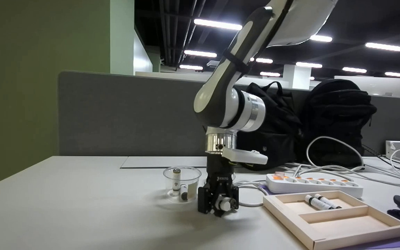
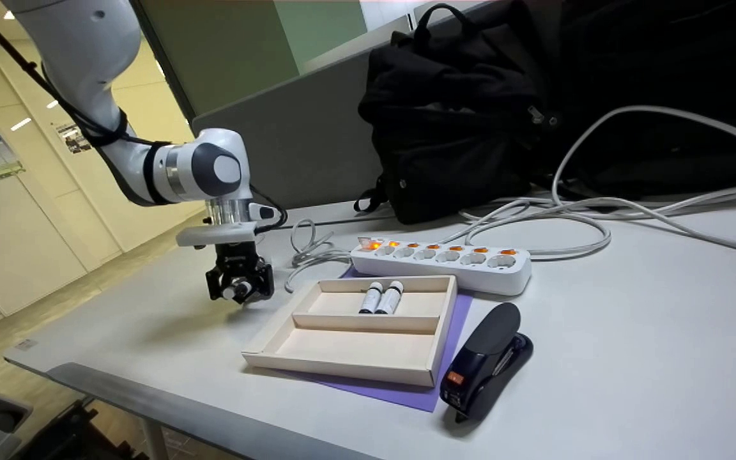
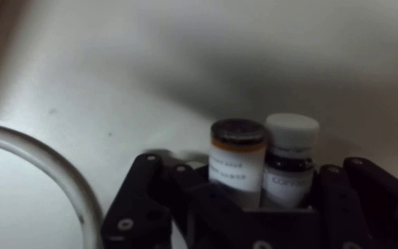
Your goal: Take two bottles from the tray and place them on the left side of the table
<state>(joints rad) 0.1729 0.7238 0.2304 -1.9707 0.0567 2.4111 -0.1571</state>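
Observation:
My gripper (image 1: 219,205) is shut on two small bottles held side by side above the white table (image 1: 82,201). It also shows in an exterior view (image 2: 240,287) and the wrist view (image 3: 257,169). In the wrist view one held bottle (image 3: 237,166) shows a dark end and white label; the other (image 3: 290,131) has a white cap. Their lower parts are hidden. The tan tray (image 1: 286,222), also in an exterior view (image 2: 342,368), lies to one side of the gripper. Two white-labelled bottles (image 1: 317,202) (image 2: 390,298) lie in its back compartment; the front compartment is bare.
A clear plastic cup (image 1: 193,191) with two bottles (image 1: 176,180) stands beside the gripper. A white power strip (image 1: 311,185) with cables (image 2: 307,255) lies behind the tray. A black stapler-like tool (image 2: 486,364), a purple sheet (image 2: 416,399) and black backpacks (image 1: 335,121) are nearby.

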